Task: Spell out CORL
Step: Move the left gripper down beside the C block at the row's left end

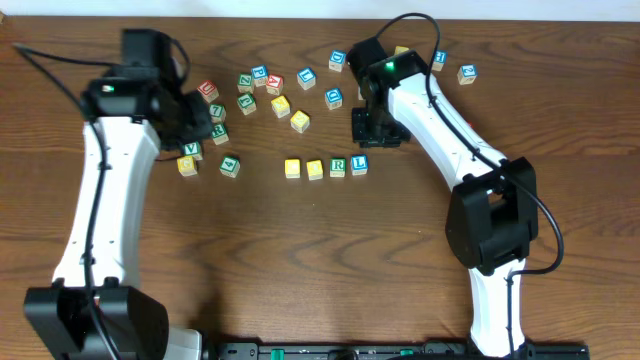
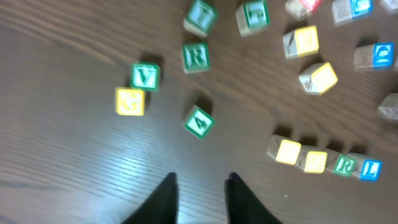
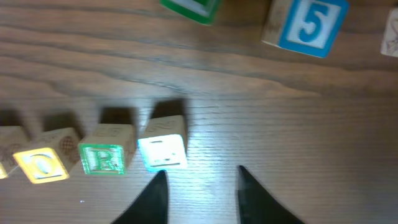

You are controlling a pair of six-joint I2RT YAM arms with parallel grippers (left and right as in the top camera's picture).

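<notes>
On the left, the left gripper (image 2: pixel 200 180) hangs above the wooden table (image 1: pixel 300 260), its dark fingers a little apart with nothing between them. Ahead of it a green V block (image 2: pixel 145 76) sits just beside a yellow block (image 2: pixel 130 101), and a green 4 block (image 2: pixel 199 121) lies turned at an angle nearby. Mid-table the task's cubes form one line: first yellow cube (image 1: pixel 292 168), second yellow cube (image 1: pixel 315 169), green R cube (image 1: pixel 338 167), blue L cube (image 1: pixel 359 165), side by side. The yellow tops' letters are too faint to read. On the right, the right gripper (image 3: pixel 201 173) hovers just beside the blue L cube, jaws parted and empty, with a blue 5 block (image 3: pixel 308 25) farther off
</notes>
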